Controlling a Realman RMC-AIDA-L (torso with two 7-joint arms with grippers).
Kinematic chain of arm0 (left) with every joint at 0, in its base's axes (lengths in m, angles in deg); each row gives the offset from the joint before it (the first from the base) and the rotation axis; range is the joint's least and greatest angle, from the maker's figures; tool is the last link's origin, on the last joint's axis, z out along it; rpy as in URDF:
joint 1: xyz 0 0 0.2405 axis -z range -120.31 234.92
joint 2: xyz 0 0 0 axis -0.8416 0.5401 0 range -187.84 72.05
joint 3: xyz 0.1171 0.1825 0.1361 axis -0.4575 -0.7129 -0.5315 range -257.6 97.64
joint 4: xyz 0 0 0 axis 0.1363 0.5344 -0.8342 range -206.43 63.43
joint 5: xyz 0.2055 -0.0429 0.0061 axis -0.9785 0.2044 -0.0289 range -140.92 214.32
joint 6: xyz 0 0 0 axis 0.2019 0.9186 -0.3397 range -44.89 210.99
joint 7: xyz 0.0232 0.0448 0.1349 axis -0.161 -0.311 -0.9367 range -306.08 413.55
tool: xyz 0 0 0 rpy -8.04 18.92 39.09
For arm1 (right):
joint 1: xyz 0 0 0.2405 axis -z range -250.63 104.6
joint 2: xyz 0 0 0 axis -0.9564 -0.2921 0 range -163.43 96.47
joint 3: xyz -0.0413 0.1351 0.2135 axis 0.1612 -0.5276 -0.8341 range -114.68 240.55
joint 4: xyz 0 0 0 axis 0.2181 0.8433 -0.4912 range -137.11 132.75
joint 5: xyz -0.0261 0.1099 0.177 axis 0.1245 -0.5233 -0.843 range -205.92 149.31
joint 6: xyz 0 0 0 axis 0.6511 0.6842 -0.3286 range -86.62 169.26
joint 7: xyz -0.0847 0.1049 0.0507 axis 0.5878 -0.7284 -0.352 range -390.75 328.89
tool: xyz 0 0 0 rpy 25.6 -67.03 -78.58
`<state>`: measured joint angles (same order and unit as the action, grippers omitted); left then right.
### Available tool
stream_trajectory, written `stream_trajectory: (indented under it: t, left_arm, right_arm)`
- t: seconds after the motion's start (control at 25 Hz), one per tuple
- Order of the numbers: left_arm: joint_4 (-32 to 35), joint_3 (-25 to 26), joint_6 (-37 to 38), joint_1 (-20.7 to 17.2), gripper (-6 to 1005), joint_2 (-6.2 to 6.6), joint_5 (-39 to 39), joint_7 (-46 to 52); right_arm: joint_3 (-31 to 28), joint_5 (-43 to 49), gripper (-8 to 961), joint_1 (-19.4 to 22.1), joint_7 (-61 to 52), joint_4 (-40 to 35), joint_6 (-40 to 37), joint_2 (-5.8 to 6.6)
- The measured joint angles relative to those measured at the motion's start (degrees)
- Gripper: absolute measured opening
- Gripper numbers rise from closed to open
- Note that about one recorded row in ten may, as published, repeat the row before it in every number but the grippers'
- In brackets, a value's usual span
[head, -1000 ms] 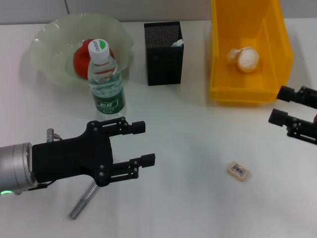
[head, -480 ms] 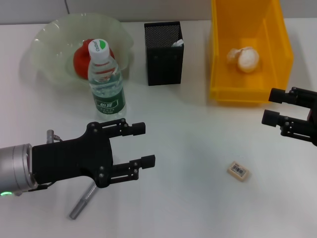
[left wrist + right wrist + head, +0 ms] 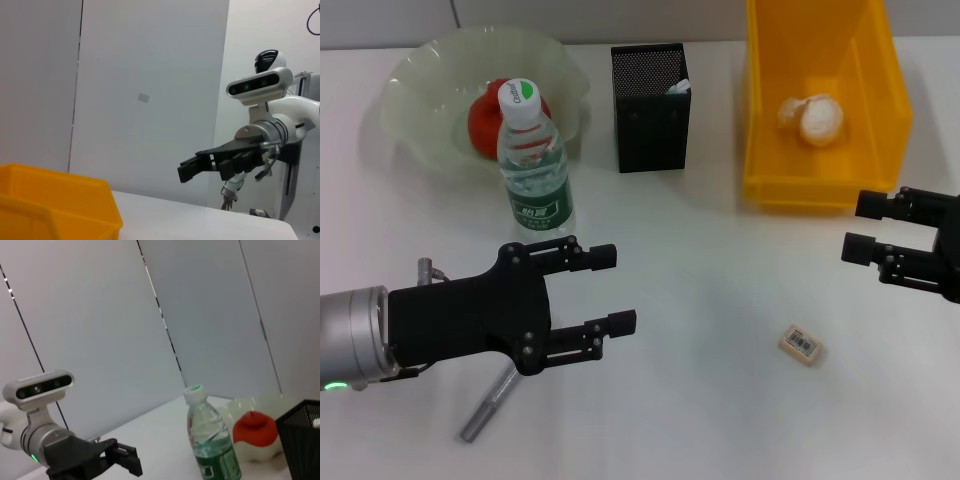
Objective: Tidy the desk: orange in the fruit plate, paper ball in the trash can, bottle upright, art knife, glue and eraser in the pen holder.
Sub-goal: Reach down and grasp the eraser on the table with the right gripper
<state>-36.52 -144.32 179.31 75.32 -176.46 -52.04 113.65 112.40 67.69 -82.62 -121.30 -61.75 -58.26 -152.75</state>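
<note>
The orange (image 3: 483, 117) lies in the pale green fruit plate (image 3: 420, 90). In front of the plate the bottle (image 3: 533, 160) stands upright. A white item pokes out of the black mesh pen holder (image 3: 650, 95). The paper ball (image 3: 812, 118) rests in the yellow trash can (image 3: 775, 150). On the table lies the eraser (image 3: 801, 344), below and left of my open right gripper (image 3: 853, 228). My left gripper (image 3: 623, 288) hovers open over the grey art knife (image 3: 488, 402). No glue that I can identify shows.
The left wrist view shows the right gripper (image 3: 200, 162) beyond the yellow bin (image 3: 55, 200). In the right wrist view the left gripper (image 3: 122, 462), the bottle (image 3: 210, 445) and the orange (image 3: 255, 427) appear. White tabletop lies between the two grippers.
My right gripper has moved left, in from the table's right edge, staying open. The left arm has barely shifted.
</note>
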Motion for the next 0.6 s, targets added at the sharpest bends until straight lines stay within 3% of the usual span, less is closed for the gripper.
stream_trajectory:
  t: [0.32, 0.4, 0.44, 0.48, 0.6]
  left_arm:
    - [0.0, 0.0, 0.0, 0.1, 683, 0.0, 0.0, 0.1]
    - [0.0, 0.0, 0.0, 0.3, 683, 0.0, 0.0, 0.1]
    - [0.0, 0.0, 0.0, 0.3, 682, 0.0, 0.0, 0.0]
    - [0.0, 0.0, 0.0, 0.3, 682, 0.0, 0.0, 0.0]
    - [0.0, 0.0, 0.1, 0.2, 681, 0.01, -0.1, 0.0]
  right_arm:
    - [0.2, 13.9, 663, -5.2, -17.0, -10.2, 1.3, 0.05]
    - [0.3, 19.2, 662, -7.7, -23.4, -14.0, 1.0, 0.08]
    - [0.6, 25.6, 662, -11.1, -29.7, -17.7, -0.3, 0.21]
    - [0.6, 25.6, 662, -11.1, -29.7, -17.7, -0.3, 0.21]
    - [1.6, 34.9, 662, -16.5, -36.9, -22.0, -3.7, 0.42]
